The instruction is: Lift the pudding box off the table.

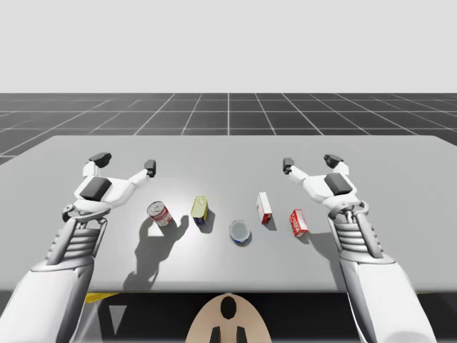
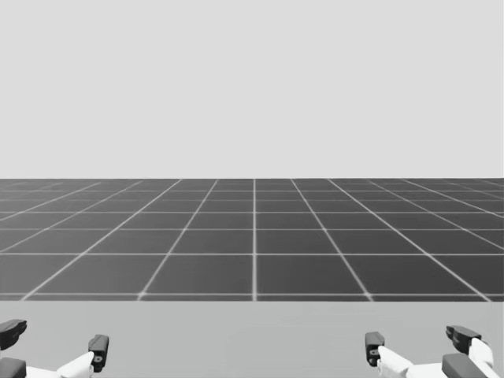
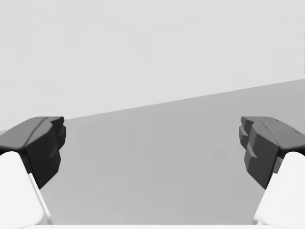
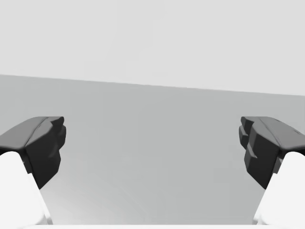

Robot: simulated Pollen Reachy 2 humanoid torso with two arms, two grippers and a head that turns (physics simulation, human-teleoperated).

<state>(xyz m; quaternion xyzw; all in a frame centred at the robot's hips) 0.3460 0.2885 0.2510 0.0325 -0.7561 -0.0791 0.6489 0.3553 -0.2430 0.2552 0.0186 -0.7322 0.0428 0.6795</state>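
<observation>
Two small boxes stand on the grey table (image 1: 228, 153) in the high view: a red-and-white box (image 1: 264, 208) and, to its right, a red box (image 1: 298, 222). I cannot tell which one is the pudding box. My right gripper (image 1: 310, 163) hovers open, beyond the two boxes and slightly right of them, apart from both. My left gripper (image 1: 125, 162) is open over the table's left side, far from the boxes. The head view catches both open grippers, left (image 2: 55, 339) and right (image 2: 419, 340). In the wrist views the left gripper (image 3: 152, 148) and the right gripper (image 4: 152, 148) hold nothing, with bare table ahead.
A red can (image 1: 159, 213) lies left of centre, a yellow-and-blue tin (image 1: 202, 211) stands beside it, and a blue can (image 1: 240, 232) stands nearer the front edge. All sit in a row with the boxes. Dark grid floor lies beyond the table's far edge.
</observation>
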